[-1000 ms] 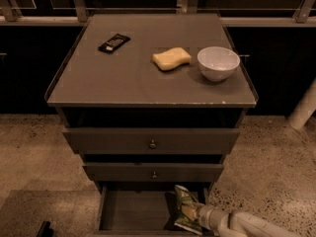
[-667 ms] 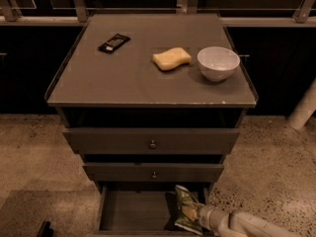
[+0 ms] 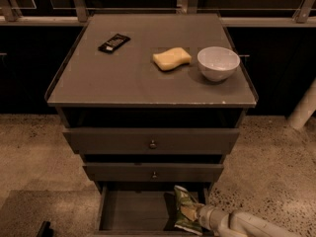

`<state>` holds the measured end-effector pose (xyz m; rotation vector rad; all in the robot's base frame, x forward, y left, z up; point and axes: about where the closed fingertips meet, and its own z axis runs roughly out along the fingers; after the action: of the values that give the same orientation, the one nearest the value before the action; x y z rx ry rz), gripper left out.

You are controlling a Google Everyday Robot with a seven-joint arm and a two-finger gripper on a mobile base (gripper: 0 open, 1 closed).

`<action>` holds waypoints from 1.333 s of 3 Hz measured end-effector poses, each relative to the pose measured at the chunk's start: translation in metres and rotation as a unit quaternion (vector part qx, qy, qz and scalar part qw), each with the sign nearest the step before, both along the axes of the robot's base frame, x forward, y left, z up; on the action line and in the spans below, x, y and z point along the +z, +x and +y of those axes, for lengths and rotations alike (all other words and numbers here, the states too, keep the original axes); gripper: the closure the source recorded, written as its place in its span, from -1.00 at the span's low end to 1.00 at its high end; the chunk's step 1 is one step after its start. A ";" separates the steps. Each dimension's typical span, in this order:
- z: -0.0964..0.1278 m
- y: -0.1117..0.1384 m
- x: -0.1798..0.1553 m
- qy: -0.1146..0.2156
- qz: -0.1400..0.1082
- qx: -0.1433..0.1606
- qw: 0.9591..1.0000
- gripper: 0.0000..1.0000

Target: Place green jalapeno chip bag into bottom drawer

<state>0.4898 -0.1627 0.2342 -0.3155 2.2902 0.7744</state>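
Note:
The bottom drawer [image 3: 129, 210] is pulled open at the foot of the grey cabinet, with its plain grey floor showing. The green jalapeno chip bag [image 3: 184, 207] stands crumpled and nearly upright inside the drawer at its right side. My gripper [image 3: 198, 214] comes in from the lower right on a white arm and sits against the bag's right side, inside the drawer.
On the cabinet top [image 3: 89, 78] lie a small black wrapped bar [image 3: 114, 42], a yellow sponge [image 3: 171, 58] and a white bowl [image 3: 218, 62]. The two upper drawers with round knobs [image 3: 152, 144] are closed. Speckled floor surrounds the cabinet. A white post [image 3: 302, 107] stands at the right.

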 end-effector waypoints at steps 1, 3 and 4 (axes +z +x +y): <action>0.000 0.000 0.000 0.000 0.000 0.000 1.000 -0.78; 0.000 0.000 0.000 0.000 0.000 0.000 1.000 -1.00; -0.012 -0.015 0.014 -0.014 -0.007 0.003 1.000 -1.00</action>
<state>0.4752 -0.1743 0.2485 -0.3404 2.2898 0.7424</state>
